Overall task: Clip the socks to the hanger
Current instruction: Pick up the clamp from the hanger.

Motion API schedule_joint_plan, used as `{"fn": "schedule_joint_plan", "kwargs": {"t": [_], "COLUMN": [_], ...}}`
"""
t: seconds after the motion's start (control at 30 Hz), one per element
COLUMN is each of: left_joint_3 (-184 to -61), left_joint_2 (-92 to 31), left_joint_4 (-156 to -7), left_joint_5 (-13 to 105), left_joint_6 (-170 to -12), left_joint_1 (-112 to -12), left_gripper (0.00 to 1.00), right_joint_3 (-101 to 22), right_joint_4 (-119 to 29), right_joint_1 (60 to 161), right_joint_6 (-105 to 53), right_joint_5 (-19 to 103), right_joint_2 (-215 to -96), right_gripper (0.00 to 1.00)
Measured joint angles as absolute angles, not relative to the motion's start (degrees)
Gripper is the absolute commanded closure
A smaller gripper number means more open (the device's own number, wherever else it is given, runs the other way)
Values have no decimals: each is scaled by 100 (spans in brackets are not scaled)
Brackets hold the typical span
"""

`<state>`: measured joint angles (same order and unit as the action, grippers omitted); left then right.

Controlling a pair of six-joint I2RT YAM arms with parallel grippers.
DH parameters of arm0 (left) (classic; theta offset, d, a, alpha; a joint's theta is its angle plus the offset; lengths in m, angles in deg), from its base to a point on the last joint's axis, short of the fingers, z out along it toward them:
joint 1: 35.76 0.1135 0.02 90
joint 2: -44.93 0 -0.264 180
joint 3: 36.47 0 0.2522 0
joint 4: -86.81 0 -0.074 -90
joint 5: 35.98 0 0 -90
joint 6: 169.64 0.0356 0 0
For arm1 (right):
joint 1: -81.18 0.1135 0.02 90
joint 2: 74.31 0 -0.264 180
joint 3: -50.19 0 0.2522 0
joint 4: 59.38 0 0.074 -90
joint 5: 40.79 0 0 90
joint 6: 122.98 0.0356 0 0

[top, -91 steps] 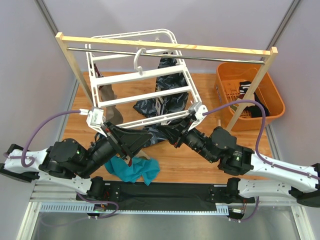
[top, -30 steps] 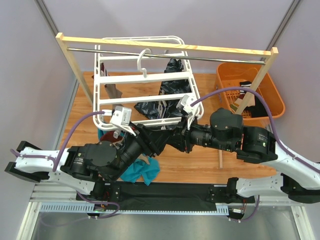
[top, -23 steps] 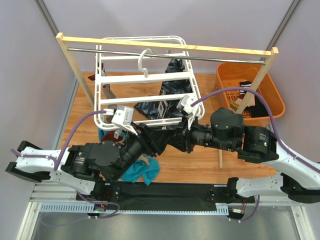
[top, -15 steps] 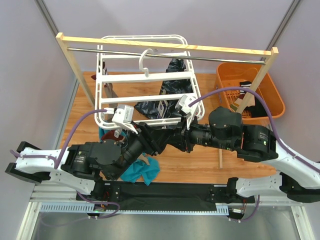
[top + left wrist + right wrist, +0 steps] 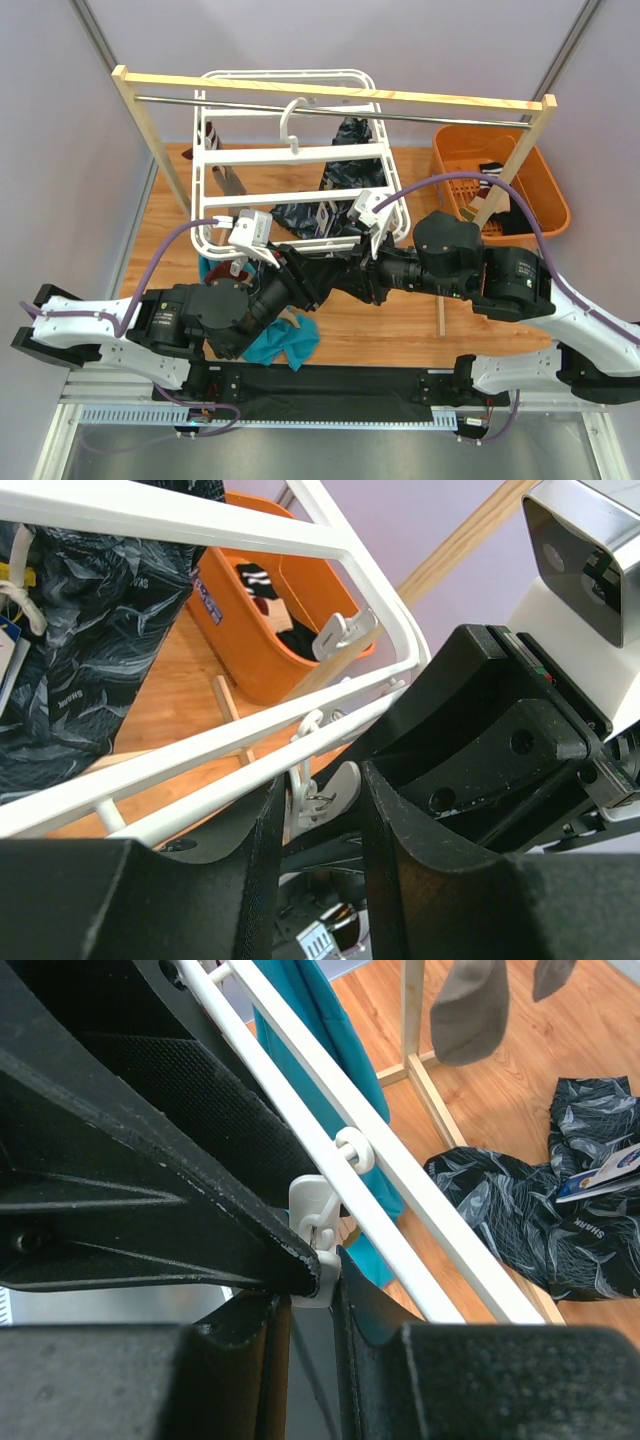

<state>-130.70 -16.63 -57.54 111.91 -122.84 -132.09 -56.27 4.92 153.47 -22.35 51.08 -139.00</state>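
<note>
Rack: a light wooden rack (image 5: 137,115) with a metal rail (image 5: 420,114) crosses the top of the overhead view.
Hanger: the large white plastic rectangular hanger (image 5: 290,157) hangs by its central hook from that rail, upper left of centre, with its near edge down by the two grippers.
Clipped sock: a grey-brown sock (image 5: 228,183) dangles from the hanger's left side.
Loose sock: a teal sock (image 5: 270,345) lies crumpled on the wooden table (image 5: 400,320), lower left of centre, below the hanger's near edge.
Left gripper: the black left gripper (image 5: 320,802) reaches up under the near edge. Its fingers stand narrowly apart on either side of a small white plastic clip (image 5: 325,788). I cannot tell whether they press on it.
Right gripper: the black right gripper (image 5: 310,1290) meets it from the right. Its jaws are drawn narrow and closed on the lower end of the clip.
Cloth: a large dark glossy patterned cloth (image 5: 340,170) hangs behind the hanger, right of centre.
Writing: white letters on the cloth appear to read "SHARK". It also carries a blue tag whose print is too small to read.
Basket: an orange plastic basket (image 5: 548,200) sits at the right edge of the table, holding black and white socks (image 5: 492,178).
</note>
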Motion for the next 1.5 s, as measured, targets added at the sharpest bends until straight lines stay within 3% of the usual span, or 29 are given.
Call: {"fn": "schedule_joint_plan", "kwargs": {"t": [0.07, 0.1, 0.13, 0.23, 0.3, 0.37, 0.73, 0.87, 1.13, 1.37, 1.5], "left_joint_3": [-13053, -13050, -13048, -13026, -12998, -12939, -12611, -12596, -12504, -12410, -12336], "left_joint_2": [-1657, -1654, -1650, -1635, -1626, -1622, -1386, -1309, -1152, -1018, -959], "left_joint_4": [-5804, -5826, -5850, -5885, -5922, -5957, -5946, -5942, -5946, -5898, -5861], "left_joint_5": [11173, 11167, 11158, 11156, 11156, 11180, 11213, 11198, 11198, 11200, 11206], "left_joint_6": [-12269, -12251, -12231, -12225, -12242, -12297, -12638, -12714, -12784, -12839, -12870], "left_joint_1": [-13203, -13203, -13203, -13194, -13165, -13109, -13021, -13021, -13021, -13021, -13023], "left_gripper": [90, 99, 100, 100, 100, 100, 100, 100, 100, 100, 100], "right_joint_3": [-5643, -5653, -5660, -5664, -5664, -5664, -5114, -4799, -4679, -4676, -4635], "right_joint_4": [507, 512, 512, 512, 512, 512, 177, -65, -201, 35, 593], "right_joint_1": [15347, 15347, 15347, 15347, 15351, 15397, 15450, 15461, 15461, 15461, 15461], "right_joint_6": [-2235, -2235, -2235, -2233, -2213, -2215, -2125, -2051, -1765, -1415, -1127], "right_joint_5": [5108, 5108, 5108, 5112, 5071, 4975, 5193, 5403, 5987, 6732, 7490], "right_joint_2": [-13900, -13902, -13902, -13902, -13902, -13902, -13371, -12916, -12479, -12512, -12422], "right_gripper": [97, 89, 86, 75, 61, 55, 38, 25, 27, 58, 65]}}
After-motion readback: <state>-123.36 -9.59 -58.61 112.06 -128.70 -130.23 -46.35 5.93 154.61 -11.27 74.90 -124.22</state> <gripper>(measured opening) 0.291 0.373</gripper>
